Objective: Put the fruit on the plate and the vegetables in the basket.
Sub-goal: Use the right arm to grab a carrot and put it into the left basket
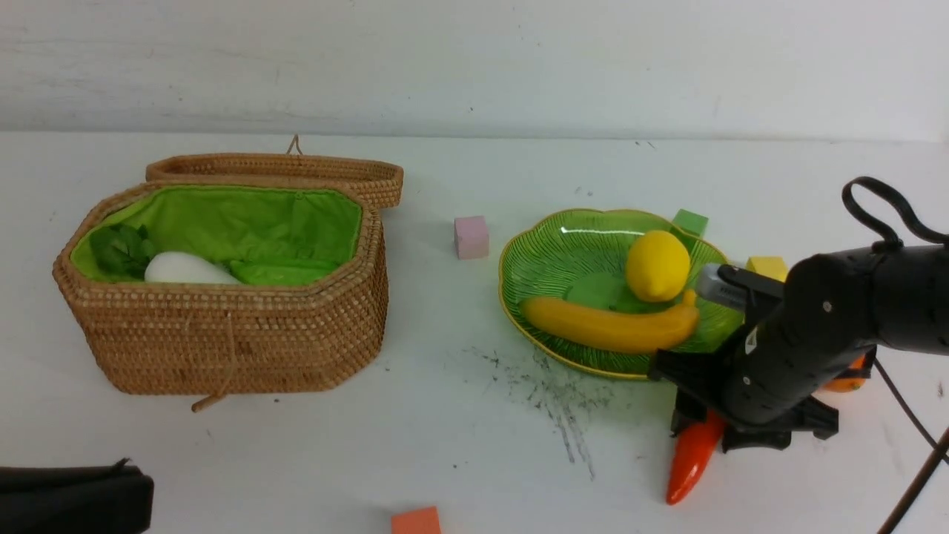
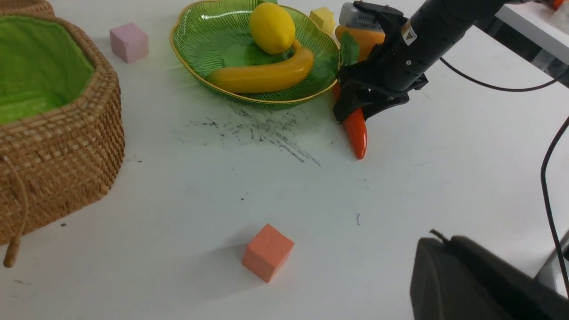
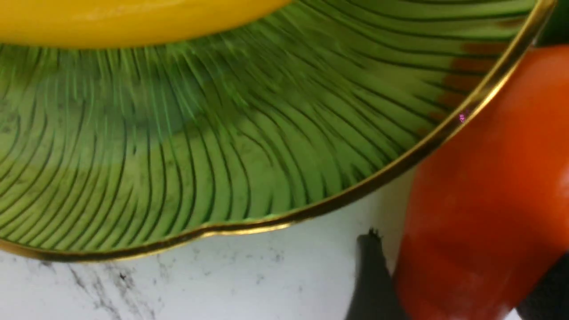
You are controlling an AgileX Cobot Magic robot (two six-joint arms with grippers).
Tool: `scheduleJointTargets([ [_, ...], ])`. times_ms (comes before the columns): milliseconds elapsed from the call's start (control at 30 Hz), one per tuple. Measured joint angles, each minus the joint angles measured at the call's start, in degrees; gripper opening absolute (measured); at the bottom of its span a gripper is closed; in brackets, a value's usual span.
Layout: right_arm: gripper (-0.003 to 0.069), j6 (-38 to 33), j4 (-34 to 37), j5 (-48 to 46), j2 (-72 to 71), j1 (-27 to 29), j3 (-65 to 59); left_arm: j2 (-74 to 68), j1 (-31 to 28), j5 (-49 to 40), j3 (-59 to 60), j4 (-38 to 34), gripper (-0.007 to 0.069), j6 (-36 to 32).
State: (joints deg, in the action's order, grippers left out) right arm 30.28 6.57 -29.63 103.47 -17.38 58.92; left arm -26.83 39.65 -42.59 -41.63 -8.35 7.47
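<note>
Carrot (image 1: 693, 456) lies flat on the bench (image 1: 445, 460), tip toward the robot, leafy end tucked against the near-right rim of the plate (image 1: 563, 248). It is the 1 vegetable not yet binned. Right claw (image 2: 355, 111) is down over its thick end with 1 finger on each flank, across the body rather than along it, probably because that is the widest part to hold. The carrot sits on the bench, and I cannot tell whether the jaws are clamped or only bracketing it. The plate rim is just beside the fingers, so the lift risks nudging the dish. Banana (image 1: 608, 326) and lemon (image 1: 657, 265) are on the plate, lemon touching the banana's curved end. Mango (image 2: 361, 39) is on the bench beside the plate, behind the right arm, so 1 fruit is also left. Basket (image 1: 222, 334) is well apart to the left, lid (image 1: 296, 169) swung back for open access. The radish (image 1: 185, 268) is inside next to dark leaves (image 1: 122, 248), likely the gourd. 4 cubes are scattered around and should be ignored. Left claw (image 1: 74, 500) is closed, holds nothing, and is parked at the near-left edge, out of the way.
</note>
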Motion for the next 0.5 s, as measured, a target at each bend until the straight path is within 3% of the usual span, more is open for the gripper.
scheduleJointTargets([
  [100,0.0322,1.47,0.00,-0.63,0.01,0.00,0.00,0.00,0.00,-0.50,0.00,0.00,-0.0006,0.00],
  [500,0.0320,3.98,0.00,-4.98,-0.98,0.00,0.00,0.00,0.00,-0.63,0.00,-0.12,-0.0006,0.00],
])
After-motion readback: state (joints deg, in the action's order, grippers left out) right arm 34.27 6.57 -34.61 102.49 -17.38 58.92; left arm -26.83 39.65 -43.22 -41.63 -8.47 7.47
